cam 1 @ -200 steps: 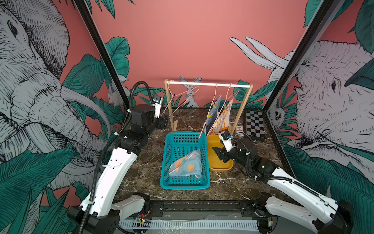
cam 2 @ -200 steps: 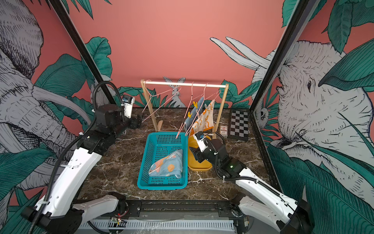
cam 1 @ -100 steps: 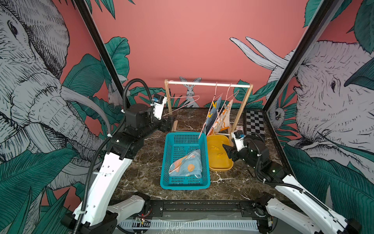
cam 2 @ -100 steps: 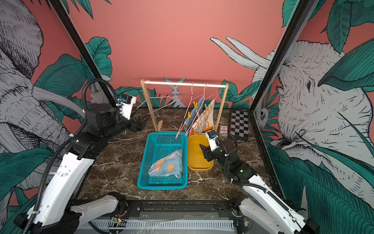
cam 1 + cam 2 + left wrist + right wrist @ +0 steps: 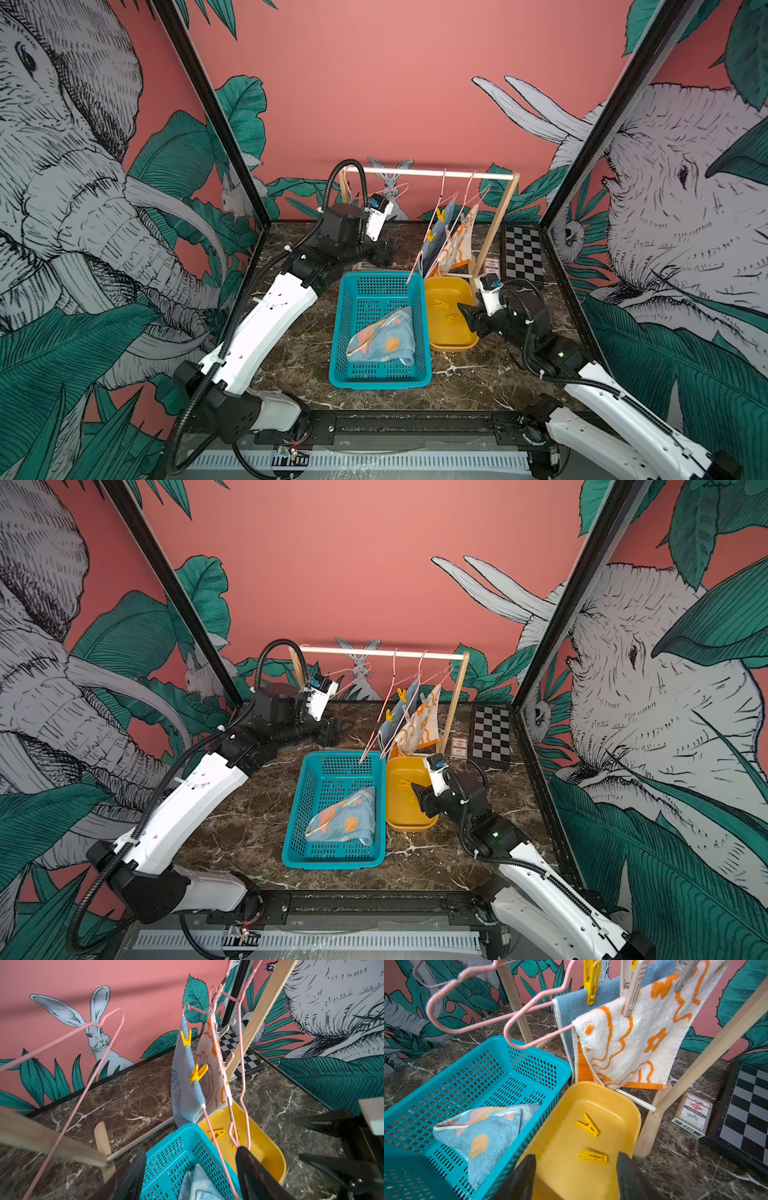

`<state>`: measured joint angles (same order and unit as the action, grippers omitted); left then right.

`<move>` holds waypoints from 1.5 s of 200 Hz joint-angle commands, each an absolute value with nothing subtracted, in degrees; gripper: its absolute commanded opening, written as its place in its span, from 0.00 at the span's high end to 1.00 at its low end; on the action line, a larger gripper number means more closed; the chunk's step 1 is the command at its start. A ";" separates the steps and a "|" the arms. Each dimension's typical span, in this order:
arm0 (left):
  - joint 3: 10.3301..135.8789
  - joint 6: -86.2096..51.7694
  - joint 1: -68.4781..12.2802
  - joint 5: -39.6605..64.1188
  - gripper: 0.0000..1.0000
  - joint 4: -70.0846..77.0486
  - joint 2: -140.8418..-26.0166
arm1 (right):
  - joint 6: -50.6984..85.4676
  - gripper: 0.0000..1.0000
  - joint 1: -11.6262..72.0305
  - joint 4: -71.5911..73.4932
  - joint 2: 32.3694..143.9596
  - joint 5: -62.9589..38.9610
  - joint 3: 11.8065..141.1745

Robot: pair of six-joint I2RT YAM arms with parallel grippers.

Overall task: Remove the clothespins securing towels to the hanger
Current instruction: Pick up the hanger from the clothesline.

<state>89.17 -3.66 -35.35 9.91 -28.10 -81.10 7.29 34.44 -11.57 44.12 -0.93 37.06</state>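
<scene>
Dark marble-look table (image 5: 675,1167), polished, with pale veins. On it sits a teal plastic basket (image 5: 477,1076), perforated and slightly glossy. Beside the basket is a smooth, shiny yellow plastic tub (image 5: 571,1147) holding yellow plastic clothespins (image 5: 587,1125). Behind the basket are a pale matt wood rack (image 5: 716,1045), pink coated wire hangers (image 5: 454,980) and nubbly terry-cloth towels (image 5: 633,1047).
</scene>
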 commanded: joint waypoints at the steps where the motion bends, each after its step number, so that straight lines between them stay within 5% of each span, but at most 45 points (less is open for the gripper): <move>1: 93.24 -4.26 -36.98 10.65 0.30 -23.45 -83.69 | 8.18 0.39 34.13 -9.85 43.60 -1.41 36.53; 130: 107.18 -2.86 -39.51 9.51 0.45 -12.35 -101.49 | 8.26 0.39 34.10 -8.70 43.58 -0.35 35.27; 300: 113.10 -1.54 -39.81 5.62 0.83 -8.34 -108.30 | 8.43 0.38 33.93 -9.49 41.75 -0.26 34.49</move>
